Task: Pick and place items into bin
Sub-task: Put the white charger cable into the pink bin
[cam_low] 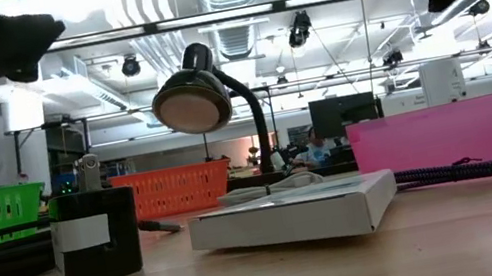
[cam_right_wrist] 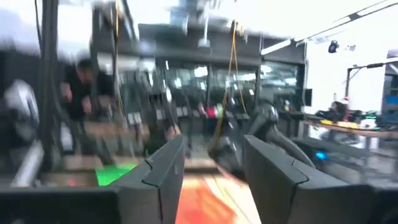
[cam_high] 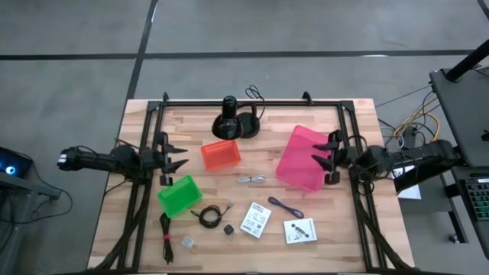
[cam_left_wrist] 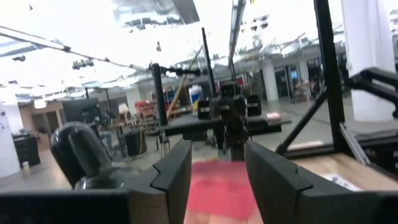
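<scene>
Nothing picked yet: your left gripper [cam_high: 177,158] and right gripper [cam_high: 321,158] both hang parted and empty at the table's sides. Two white printed cards [cam_high: 256,219], the black coiled cable [cam_high: 208,216] and purple strap [cam_high: 285,206] lie below and between them, toward the front edge. Next, drop the left gripper onto the cable, then carry it to the green mesh bin [cam_high: 180,195] beside it.

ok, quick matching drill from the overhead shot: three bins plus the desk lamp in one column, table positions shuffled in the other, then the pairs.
Things:
1. green bin
2. orange bin
3. pink bin
4. black lamp

Places:
A. far edge of the table, middle
B. by the right gripper
C. nearest the left gripper, just toward the near edge from it
D. centre, between the other two bins

Pairs: 1-C, 2-D, 3-B, 4-A
</scene>
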Motion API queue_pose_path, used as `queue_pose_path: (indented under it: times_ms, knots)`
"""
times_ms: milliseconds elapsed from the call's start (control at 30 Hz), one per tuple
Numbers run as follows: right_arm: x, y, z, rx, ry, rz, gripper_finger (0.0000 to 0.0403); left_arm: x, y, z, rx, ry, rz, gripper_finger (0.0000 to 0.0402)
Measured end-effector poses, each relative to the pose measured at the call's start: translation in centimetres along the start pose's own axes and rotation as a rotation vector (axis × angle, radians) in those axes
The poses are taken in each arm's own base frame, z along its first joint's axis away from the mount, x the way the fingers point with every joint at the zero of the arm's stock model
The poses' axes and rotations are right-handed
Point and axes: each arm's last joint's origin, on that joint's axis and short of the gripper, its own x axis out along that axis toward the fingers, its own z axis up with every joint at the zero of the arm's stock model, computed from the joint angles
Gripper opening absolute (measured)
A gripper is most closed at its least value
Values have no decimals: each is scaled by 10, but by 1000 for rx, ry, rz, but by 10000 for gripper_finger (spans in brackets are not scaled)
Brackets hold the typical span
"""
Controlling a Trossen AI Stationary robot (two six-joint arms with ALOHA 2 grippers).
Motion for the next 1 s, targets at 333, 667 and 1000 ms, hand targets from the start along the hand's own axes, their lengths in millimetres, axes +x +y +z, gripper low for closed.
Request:
queue_pose_path:
  times_ms: [333,667,1000]
  knots:
    - [6,4,-6,-32,32,48,164,5,-2,-3,1,2,-3,140]
    - [43,12,14,-132,195,73,166,10,-3,-4,6,24,-8,140]
    - [87,23,25,-162,527,81,155,11,-3,-5,9,32,-5,140]
